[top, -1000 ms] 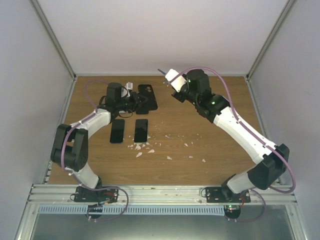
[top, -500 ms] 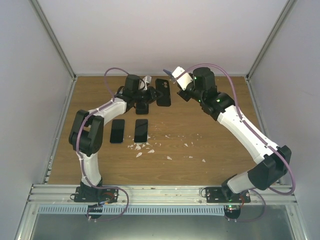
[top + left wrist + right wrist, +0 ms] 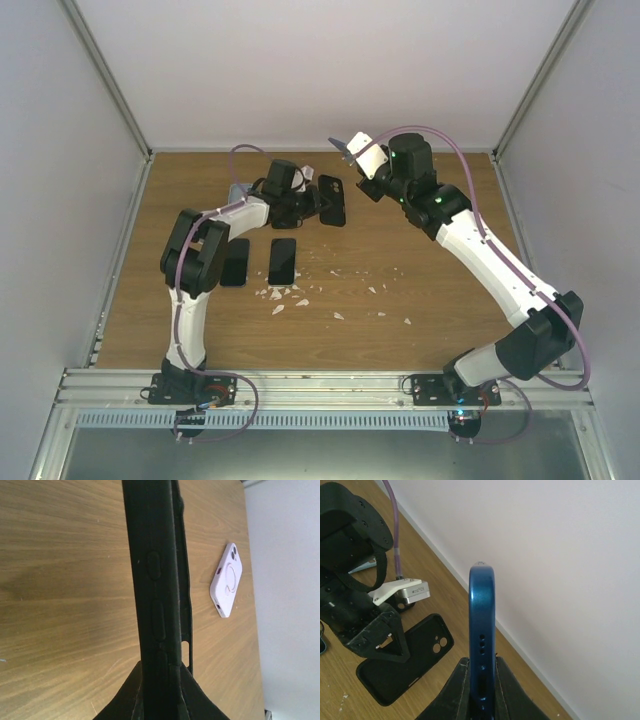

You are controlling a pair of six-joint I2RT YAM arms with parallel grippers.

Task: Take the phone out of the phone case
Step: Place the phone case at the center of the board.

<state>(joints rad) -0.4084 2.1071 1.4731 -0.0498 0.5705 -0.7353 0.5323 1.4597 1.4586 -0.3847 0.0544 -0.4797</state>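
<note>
Black phone case [image 3: 155, 580] clamped edge-on in the left gripper [image 3: 160, 692]; right gripper [image 3: 481, 685] clamps the blue phone [image 3: 482, 610].

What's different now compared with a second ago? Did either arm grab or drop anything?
The left gripper carried the black case to the right along the far side of the table, toward the right arm, its elbow folding in. The right gripper nudged slightly rightward with the blue phone. Nothing was grabbed or released: both grips hold. The two black phones stayed put.
</note>
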